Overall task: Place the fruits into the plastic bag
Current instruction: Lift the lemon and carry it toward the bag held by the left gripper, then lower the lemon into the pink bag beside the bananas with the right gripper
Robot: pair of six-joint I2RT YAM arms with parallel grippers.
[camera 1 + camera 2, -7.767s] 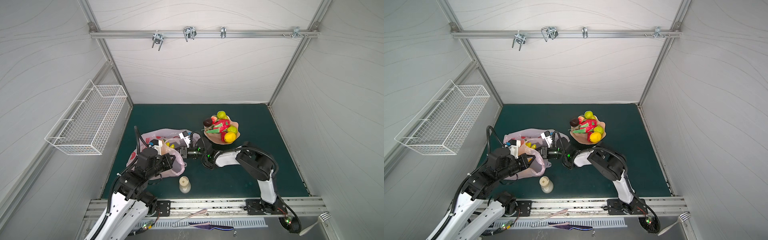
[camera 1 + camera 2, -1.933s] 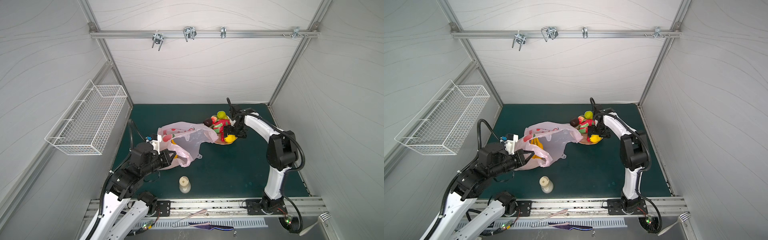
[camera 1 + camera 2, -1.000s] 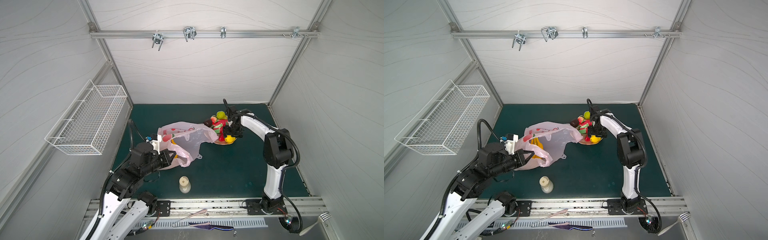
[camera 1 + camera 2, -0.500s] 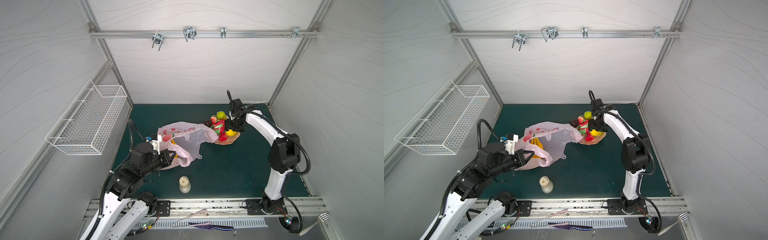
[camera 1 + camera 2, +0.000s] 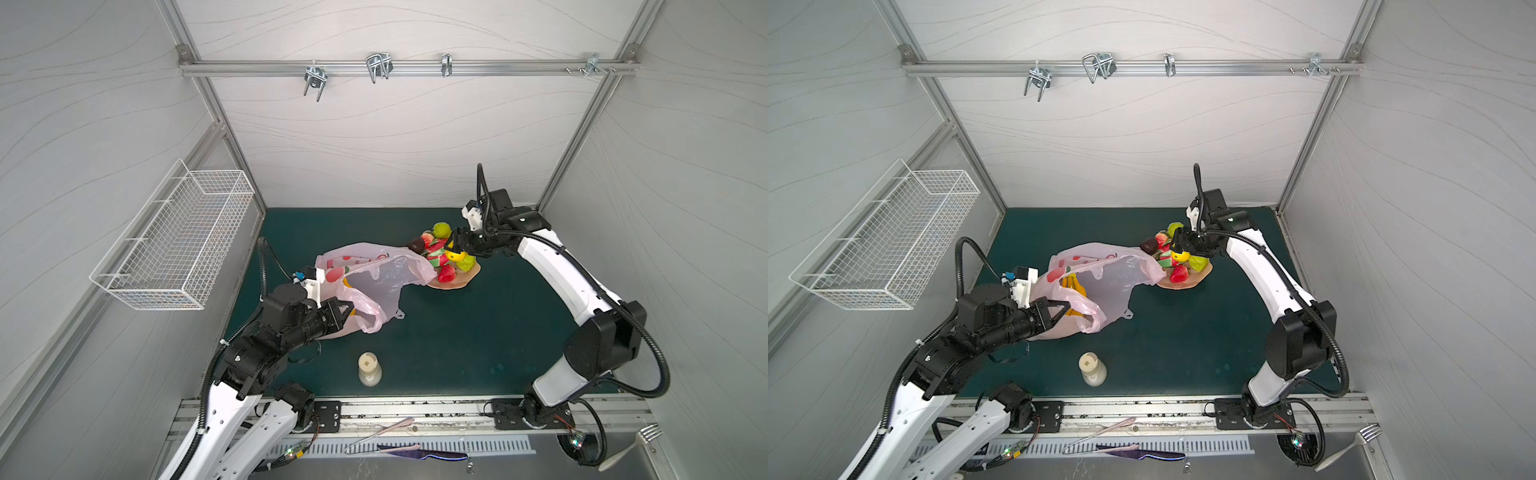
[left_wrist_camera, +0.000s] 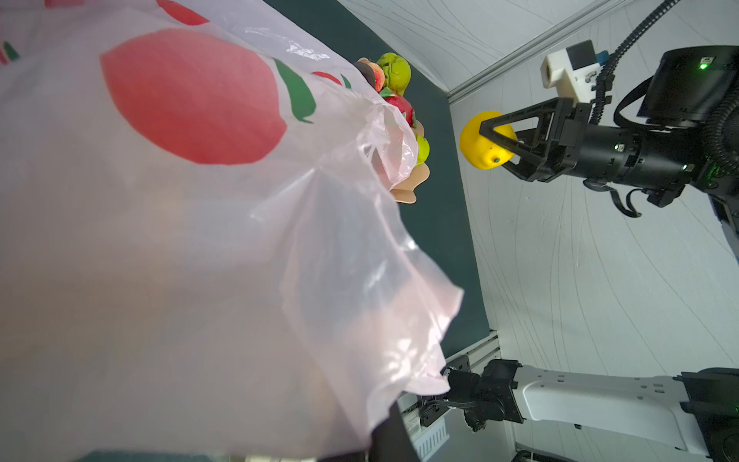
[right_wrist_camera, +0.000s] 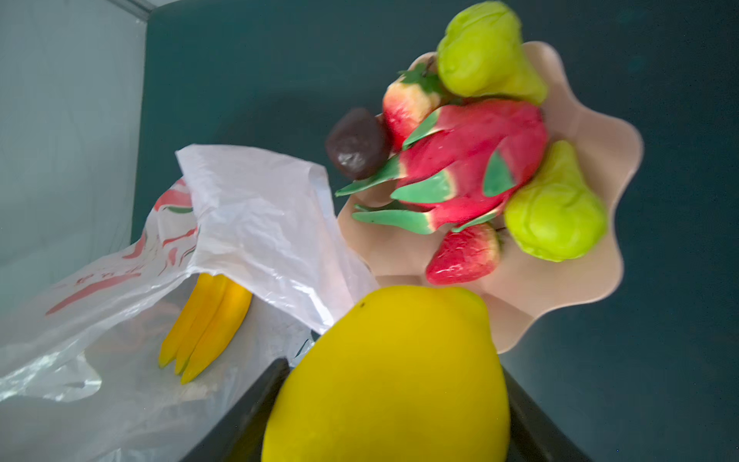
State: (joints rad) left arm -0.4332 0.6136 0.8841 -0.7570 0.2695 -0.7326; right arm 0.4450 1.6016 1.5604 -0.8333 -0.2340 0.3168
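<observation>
The left gripper [image 5: 344, 310], pinching the rim of the plastic bag [image 5: 376, 276] near the bench's left edge, props its mouth open; farther back, the right gripper [image 5: 453, 246] clamps the lemon [image 6: 478, 146] above the dish [image 5: 455, 283], so the next move likely calls for carrying it over that mouth and releasing.

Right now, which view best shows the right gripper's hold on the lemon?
Left wrist view: it sees the lemon side-on, pinched between both fingers of the right gripper. Right wrist view: the lemon fills the foreground, fingers only dark edges. In both top views the lemon is a small yellow spot over the dish.
</observation>
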